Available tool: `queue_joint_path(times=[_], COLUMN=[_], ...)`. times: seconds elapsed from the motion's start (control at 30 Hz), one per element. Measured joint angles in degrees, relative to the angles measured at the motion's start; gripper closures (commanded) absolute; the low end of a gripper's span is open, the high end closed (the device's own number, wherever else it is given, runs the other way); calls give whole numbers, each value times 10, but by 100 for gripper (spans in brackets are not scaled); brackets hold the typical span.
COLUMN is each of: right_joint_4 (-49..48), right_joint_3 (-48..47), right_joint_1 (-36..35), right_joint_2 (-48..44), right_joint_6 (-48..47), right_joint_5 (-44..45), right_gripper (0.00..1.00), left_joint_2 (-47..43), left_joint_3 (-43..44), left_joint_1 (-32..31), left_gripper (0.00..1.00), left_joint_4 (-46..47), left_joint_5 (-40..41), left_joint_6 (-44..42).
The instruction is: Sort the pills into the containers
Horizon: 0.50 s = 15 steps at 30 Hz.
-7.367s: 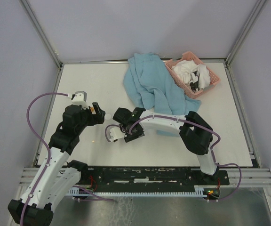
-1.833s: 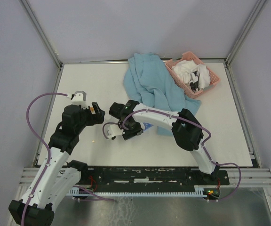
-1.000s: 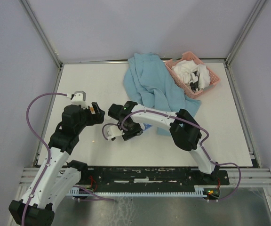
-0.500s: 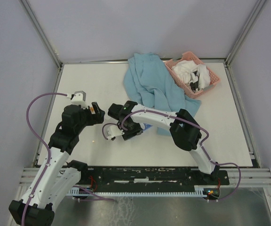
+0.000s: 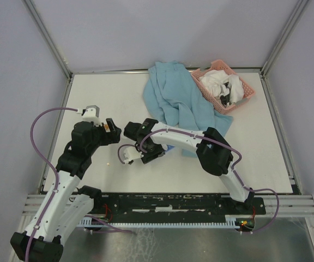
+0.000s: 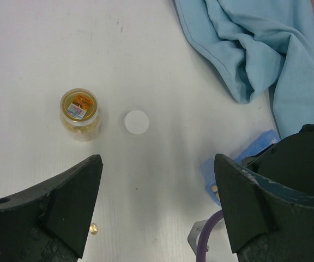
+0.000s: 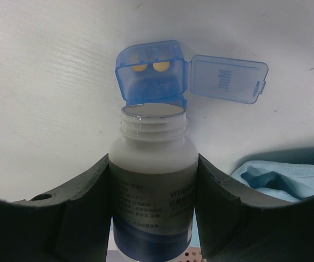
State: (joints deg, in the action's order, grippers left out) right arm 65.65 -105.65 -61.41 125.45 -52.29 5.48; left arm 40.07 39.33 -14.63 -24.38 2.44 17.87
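Far left: left gripper (image 6: 157,164), poised over the table (image 5: 91,93) in the same spot as in every earlier picture, jaws spread wide, nothing between them. Beneath it in the left wrist view, a small round jar (image 6: 80,113), yellow-orange on top, upright. Just right of that, a white cap (image 6: 136,121) lying flat, apart from the jar. Nearer, by the left finger, one loose pill (image 6: 94,228) on bare table, unmoved since the earliest picture.

Next rightward: right gripper (image 7: 152,161), clamped on a white bottle (image 7: 151,185) with its cap off, mouth right at the near wall of the containers (image 7: 151,87) — contact there not clear. Wrist and elbow carried a little leftward since the earliest picture, away from the cloth; hardly any change over the last second. Ahead of the bottle mouth, one blue compartment with its lid flipped open to the right and two pills (image 7: 160,66) lying inside. Seen from above, mostly hidden under the right arm.

Then a crumpled blue cloth (image 5: 179,101), and at the far right corner a pink basket (image 5: 243,87) of white rags just beside it — both as before.
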Motion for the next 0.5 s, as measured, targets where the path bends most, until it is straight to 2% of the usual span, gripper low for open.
queue_joint_path(times=[0.5], right_joint_4=[-1], right_joint_3=[0], right_joint_1=[8], right_joint_2=[0], right_joint_6=[0], right_joint_5=[-22], right_gripper=[89], left_joint_2=[0], left_joint_3=[0], left_joint_1=[1], left_gripper=[10], left_joint_4=[0], left_joint_5=[0], left_joint_6=[0])
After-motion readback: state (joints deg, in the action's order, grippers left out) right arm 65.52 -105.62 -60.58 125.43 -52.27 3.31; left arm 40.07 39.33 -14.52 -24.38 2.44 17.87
